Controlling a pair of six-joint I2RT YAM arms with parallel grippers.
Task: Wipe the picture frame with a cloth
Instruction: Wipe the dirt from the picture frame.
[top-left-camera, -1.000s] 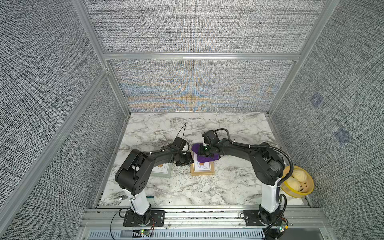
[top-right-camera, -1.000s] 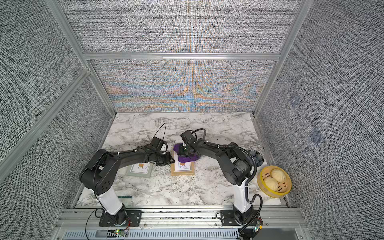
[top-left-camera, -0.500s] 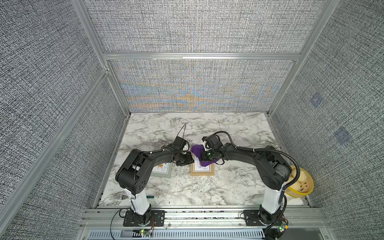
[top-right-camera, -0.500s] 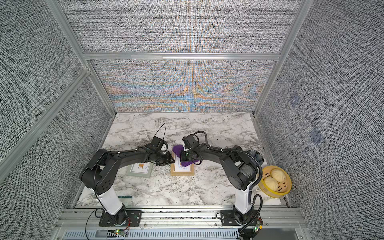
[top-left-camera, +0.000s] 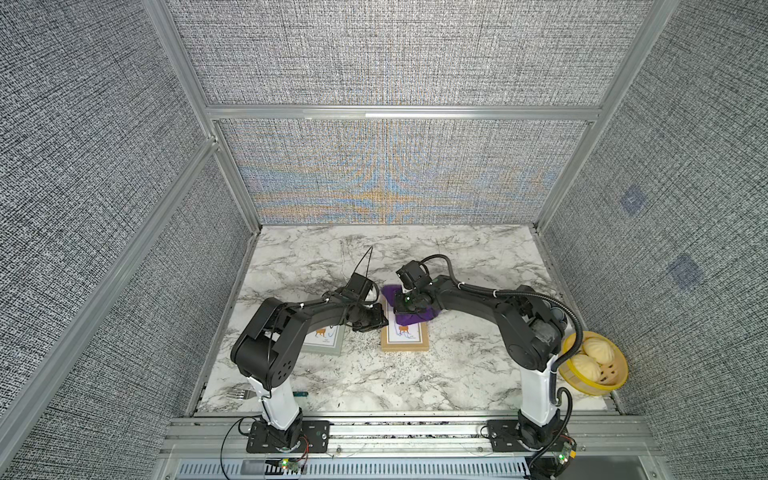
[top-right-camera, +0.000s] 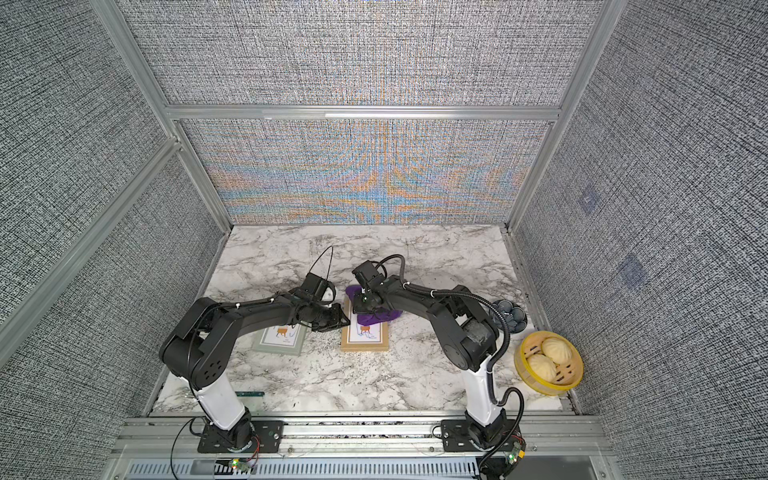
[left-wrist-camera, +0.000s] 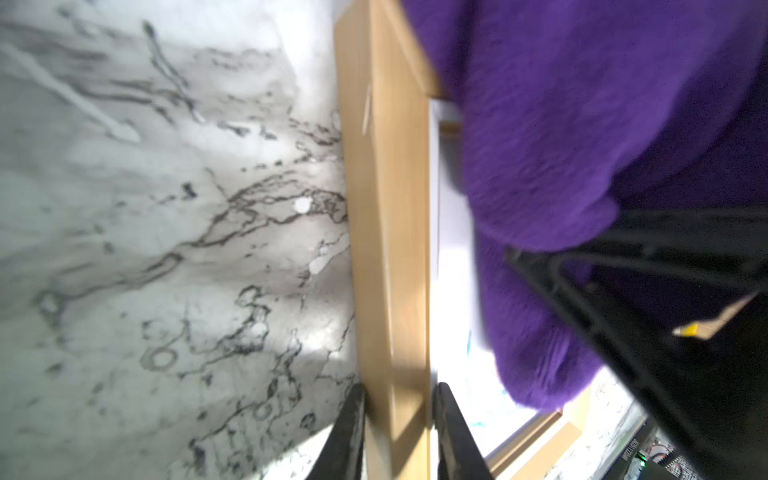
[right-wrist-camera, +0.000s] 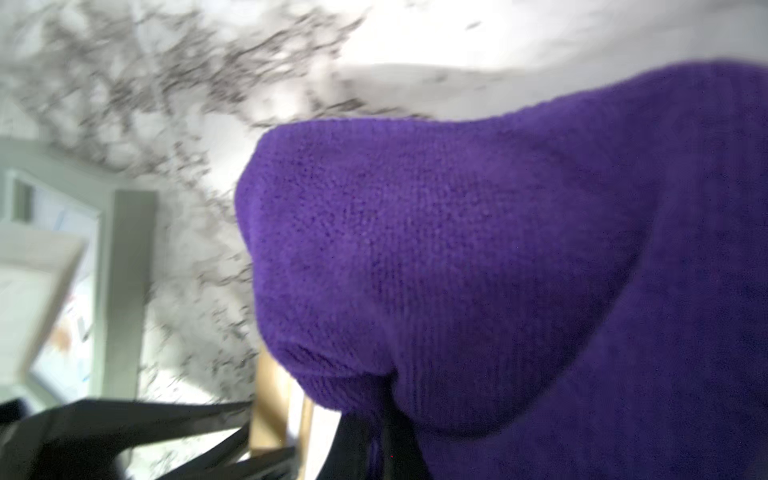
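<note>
A light wooden picture frame (top-left-camera: 405, 345) (top-right-camera: 365, 347) lies flat on the marble table. My left gripper (top-left-camera: 383, 322) (left-wrist-camera: 399, 411) is shut on its left border (left-wrist-camera: 390, 208), one finger on each side of the wooden strip. The purple cloth (top-left-camera: 411, 326) (top-right-camera: 376, 319) is bunched over the frame's far half. My right gripper (top-left-camera: 405, 309) (right-wrist-camera: 380, 436) points down into it and is shut on a fold of the cloth (right-wrist-camera: 457, 249); its fingertips are buried in the fabric. The near half of the picture stays uncovered.
A second, grey-green frame (top-left-camera: 324, 340) (top-right-camera: 277, 340) lies under my left arm. A yellow steamer basket (top-left-camera: 615, 374) with buns sits at the right edge, a dark flower-shaped dish (top-right-camera: 509, 318) behind it. A fork (top-left-camera: 241, 390) with a blue-green handle lies near the front left.
My right gripper swept the cloth a short way across the frame toward the front right and back again. The left gripper has kept its hold on the frame without moving.
</note>
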